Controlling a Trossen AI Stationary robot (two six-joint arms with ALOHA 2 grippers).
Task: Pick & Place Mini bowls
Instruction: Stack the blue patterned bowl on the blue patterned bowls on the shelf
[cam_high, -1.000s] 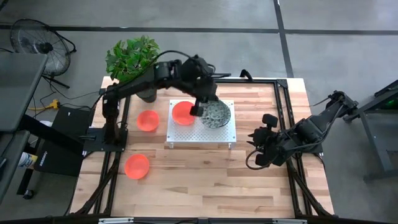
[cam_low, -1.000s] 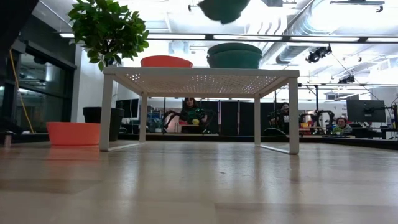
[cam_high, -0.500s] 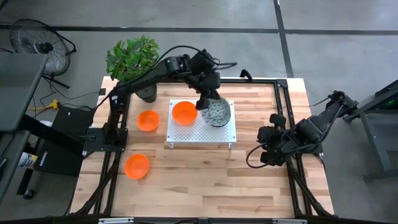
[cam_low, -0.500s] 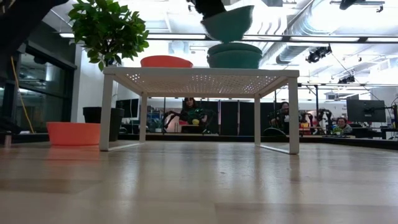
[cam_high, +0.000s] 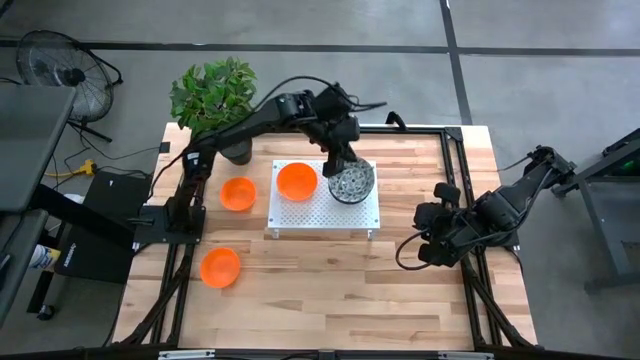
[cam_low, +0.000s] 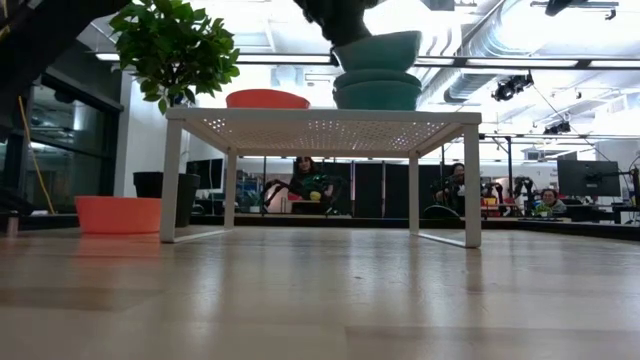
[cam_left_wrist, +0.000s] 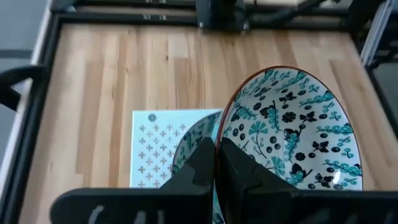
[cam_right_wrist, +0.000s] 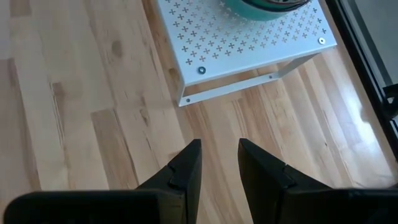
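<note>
My left gripper (cam_high: 341, 152) is shut on a speckled mini bowl (cam_high: 351, 182), white inside with a dark green pattern (cam_left_wrist: 292, 130). It holds the bowl right over two stacked speckled bowls (cam_low: 377, 92) on the right half of a white perforated stand (cam_high: 322, 215). An orange bowl (cam_high: 297, 181) sits on the stand's left half. Two more orange bowls rest on the table, one left of the stand (cam_high: 238, 194) and one nearer the front (cam_high: 220, 267). My right gripper (cam_right_wrist: 217, 165) is open and empty over the table, right of the stand. My left gripper pinches the bowl's rim (cam_left_wrist: 219, 138) with one finger (cam_left_wrist: 239, 171) inside the bowl and one outside. The fingers come from above, pointing down. The bowl hangs slightly tilted just over the stack (cam_low: 378, 50); I cannot tell whether it touches the bowl below.
A potted plant (cam_high: 212, 92) in a black pot stands at the table's far left corner. A black frame (cam_high: 455, 140) runs along the table's edges. Bare wood lies in front of the stand (cam_high: 330, 290).
My left gripper has gone down and a little toward the table's right edge with the speckled bowl. The bowl has come from well above the stand to just over the two stacked bowls. The gripper stays shut on the rim.
</note>
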